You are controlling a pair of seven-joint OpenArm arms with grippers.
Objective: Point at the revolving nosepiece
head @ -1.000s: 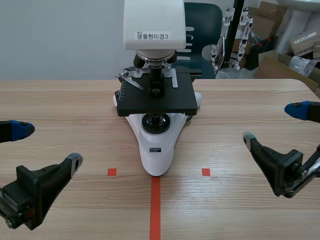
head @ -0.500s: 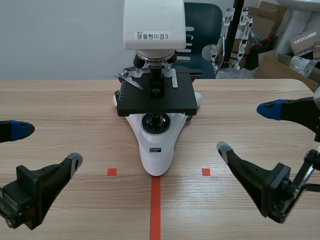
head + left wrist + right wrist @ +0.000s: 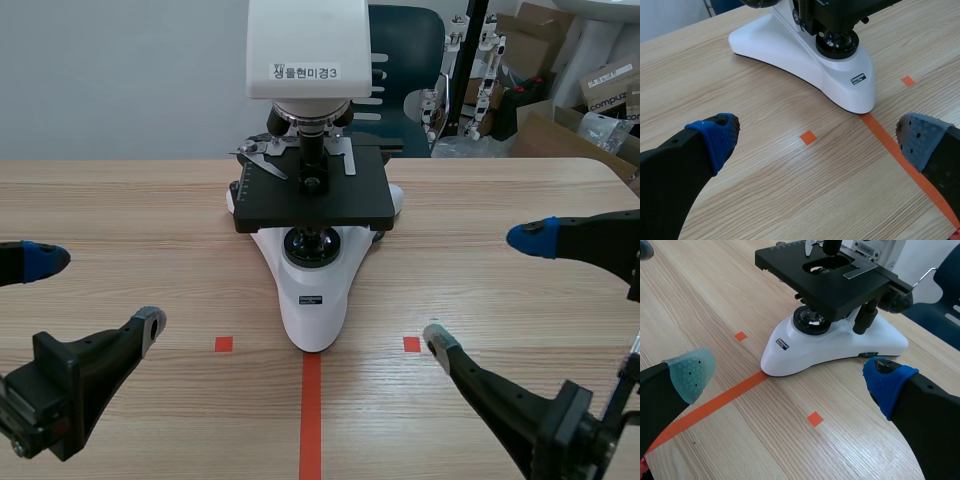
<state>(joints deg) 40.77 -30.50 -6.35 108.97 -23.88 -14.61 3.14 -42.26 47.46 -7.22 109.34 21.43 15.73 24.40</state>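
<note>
1. Right gripper (image 3: 482, 288): fingers wide apart, nothing between them, well above the table beside the microscope (image 3: 318, 300) base.
2. The revolving nosepiece (image 3: 306, 120) sits well ahead of and above this gripper, tucked under the white head (image 3: 308, 50) and over the black stage (image 3: 312, 205) (mostly cut off in the right wrist view).
3. Best approach, I judge: lift above stage level first, then swing inward. One fingertip should lead, stopping just short of the objectives.
4. Left gripper (image 3: 95, 290): also apart and empty, well off to the far side. No need to use it.
</note>
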